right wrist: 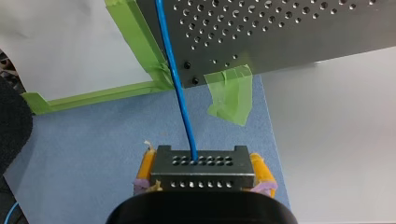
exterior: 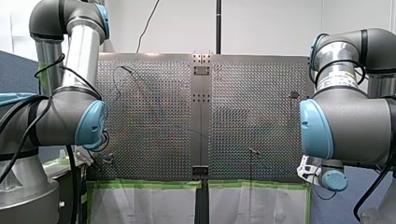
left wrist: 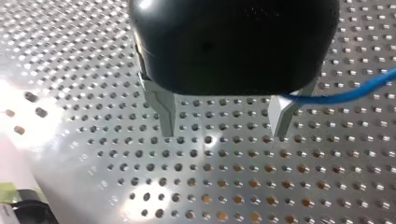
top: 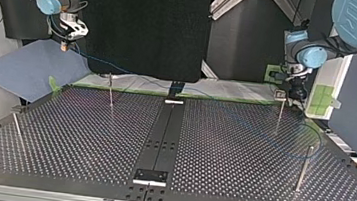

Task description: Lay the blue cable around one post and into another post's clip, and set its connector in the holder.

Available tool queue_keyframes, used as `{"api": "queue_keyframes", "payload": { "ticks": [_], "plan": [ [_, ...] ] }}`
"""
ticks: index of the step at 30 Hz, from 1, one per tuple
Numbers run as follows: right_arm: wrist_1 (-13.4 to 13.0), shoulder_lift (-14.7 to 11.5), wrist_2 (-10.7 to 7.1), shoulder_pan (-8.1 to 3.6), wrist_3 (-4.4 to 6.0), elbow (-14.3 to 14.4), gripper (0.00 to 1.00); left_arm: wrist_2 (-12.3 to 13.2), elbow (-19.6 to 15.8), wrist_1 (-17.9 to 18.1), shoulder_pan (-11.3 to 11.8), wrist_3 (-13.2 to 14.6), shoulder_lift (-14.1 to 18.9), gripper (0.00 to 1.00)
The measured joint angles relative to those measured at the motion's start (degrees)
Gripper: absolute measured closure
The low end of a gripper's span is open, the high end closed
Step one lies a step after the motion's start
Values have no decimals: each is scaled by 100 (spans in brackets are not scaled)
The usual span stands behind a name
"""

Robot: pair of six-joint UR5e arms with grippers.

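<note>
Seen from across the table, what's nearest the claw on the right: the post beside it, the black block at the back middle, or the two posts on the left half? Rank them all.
From my left gripper, top view:
1. clip post, just beside it, back right.
2. black block, back edge, middle.
3. thin post, back left.
4. outer post, left edge, nearer the camera.

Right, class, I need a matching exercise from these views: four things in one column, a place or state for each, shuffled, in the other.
1 left gripper
2 right gripper
3 blue cable
4 green tape

A stuck at a corner of the perforated table
B open above the perforated table
C runs into the connector
D shut on the connector

Pairs: 1-B, 2-D, 3-C, 4-A
</note>
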Motion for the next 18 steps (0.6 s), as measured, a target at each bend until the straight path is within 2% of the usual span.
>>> {"api": "queue_keyframes", "payload": {
  "ticks": [9,18],
  "plan": [
    [1,1,0,20,-2,-1,100,80,-24,545,-36,-544,9,0],
    [3,-1,-1,30,-18,-2,100,433,-342,1104,-137,-1104,314,0]
  ]
}}
